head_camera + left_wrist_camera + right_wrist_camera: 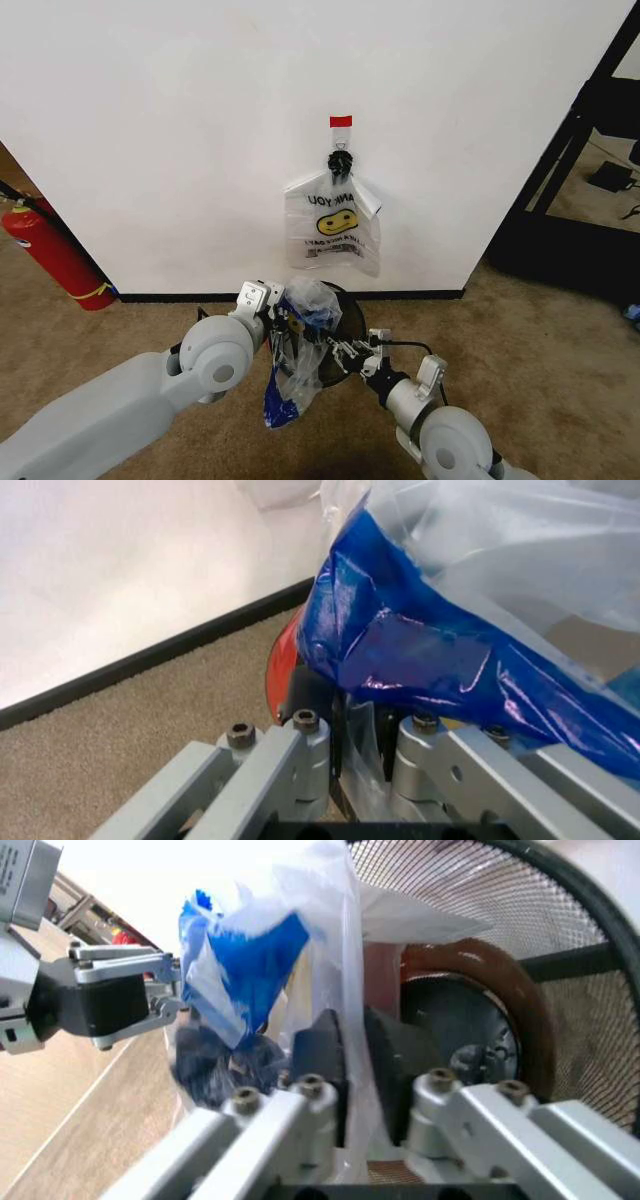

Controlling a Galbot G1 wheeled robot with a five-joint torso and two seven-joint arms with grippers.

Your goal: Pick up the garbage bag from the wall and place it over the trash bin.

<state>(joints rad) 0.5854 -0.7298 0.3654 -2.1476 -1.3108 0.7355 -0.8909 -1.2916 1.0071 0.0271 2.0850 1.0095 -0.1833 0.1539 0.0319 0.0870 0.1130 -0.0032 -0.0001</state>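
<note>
Bag held over bin, both grippers pinching it.
Head: left gripper [272,303] and right gripper [345,352] hold the garbage bag [300,350] at the trash bin [345,305], below the wall [180,130].
Left wrist: fingers clamp plastic.
Right wrist: likewise, beside the mesh.
Next, probably: spread the mouth over the rim.

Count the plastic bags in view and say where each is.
2. One smiley bag hangs on the wall; the garbage bag is held between both grippers, left and right, at the trash bin.

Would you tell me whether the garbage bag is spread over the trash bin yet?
Not yet: the garbage bag hangs bunched between both grippers before the trash bin.
</note>
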